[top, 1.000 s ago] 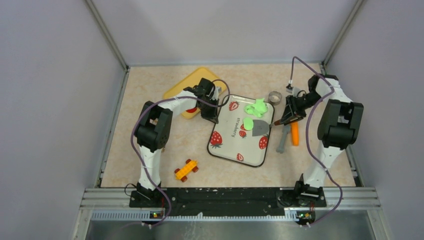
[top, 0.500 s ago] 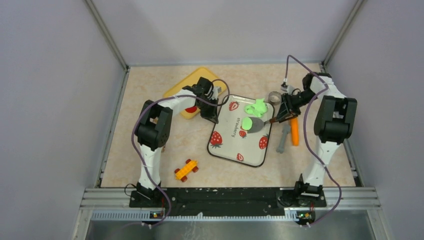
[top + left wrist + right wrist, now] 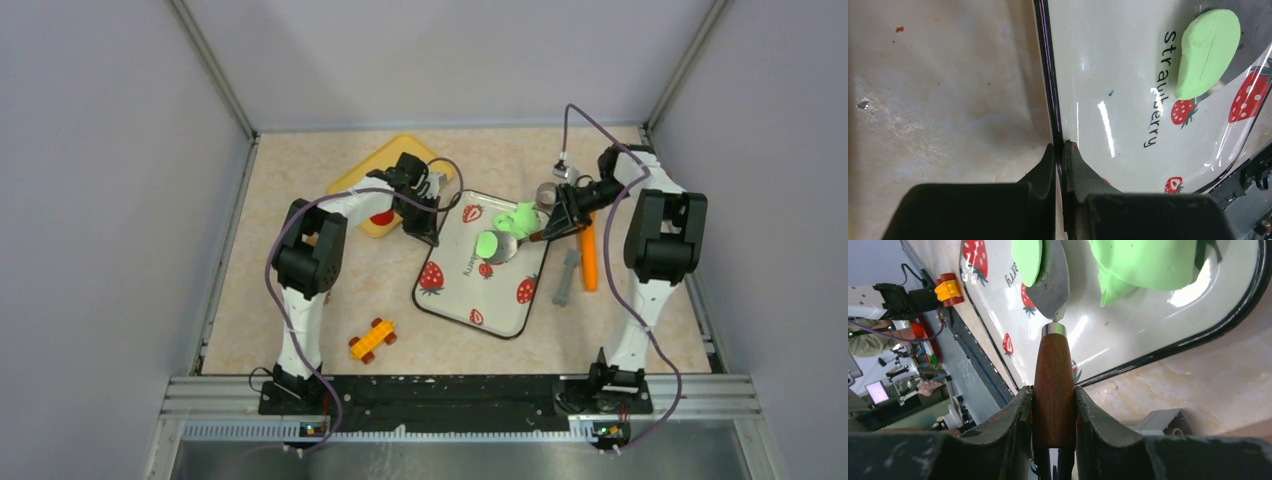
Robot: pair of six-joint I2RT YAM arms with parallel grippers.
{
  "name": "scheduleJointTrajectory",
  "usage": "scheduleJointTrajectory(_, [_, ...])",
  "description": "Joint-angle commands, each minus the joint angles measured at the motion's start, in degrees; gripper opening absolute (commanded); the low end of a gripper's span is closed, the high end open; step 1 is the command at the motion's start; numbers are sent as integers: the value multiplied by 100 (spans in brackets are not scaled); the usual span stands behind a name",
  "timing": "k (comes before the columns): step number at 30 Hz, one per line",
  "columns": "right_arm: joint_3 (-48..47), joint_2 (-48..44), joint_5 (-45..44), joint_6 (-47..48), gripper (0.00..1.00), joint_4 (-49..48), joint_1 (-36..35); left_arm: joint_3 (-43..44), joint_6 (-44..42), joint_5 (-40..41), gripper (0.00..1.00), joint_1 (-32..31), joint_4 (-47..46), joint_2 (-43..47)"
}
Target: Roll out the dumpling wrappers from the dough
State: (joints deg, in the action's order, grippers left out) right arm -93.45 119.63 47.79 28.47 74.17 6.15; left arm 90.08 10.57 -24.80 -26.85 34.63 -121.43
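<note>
The left arm is reached forward and bent down, with the left gripper (image 3: 1062, 150) pinched shut on the left rim of the tray (image 3: 1108, 75), on which "strawberry" is printed. The right arm is angled inward, with the right gripper (image 3: 1054, 395) clamped on the wooden handle of a spatula (image 3: 1053, 365). One flat oval dumpling wrapper (image 3: 1208, 52) is seen partly on the spatula's metal blade, and one lump of dough (image 3: 1143, 262) lies near it on the tray.

tray (image 3: 470, 290): dough (image 3: 522, 217) far end | wrapper (image 3: 488, 243) partly on spatula (image 3: 1052, 380), left of dough
</note>
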Motion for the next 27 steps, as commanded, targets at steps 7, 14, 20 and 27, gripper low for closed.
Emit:
scheduleJointTrajectory(7, [99, -787, 1053, 557, 0, 452, 54, 771, -714, -262, 37, 138, 312, 460])
scheduleJointTrajectory(14, [49, -1202, 1022, 149, 0, 266, 19, 1387, -1166, 168, 48, 907, 599, 655])
scheduleJointTrajectory(20, [-564, -1285, 983, -279, 0, 296, 0, 2710, -1904, 1169, 52, 1810, 1024, -294])
scheduleJointTrajectory(27, [-620, -1475, 961, -612, 0, 133, -16, 3935, -2830, 1689, 58, 2439, 883, -1290])
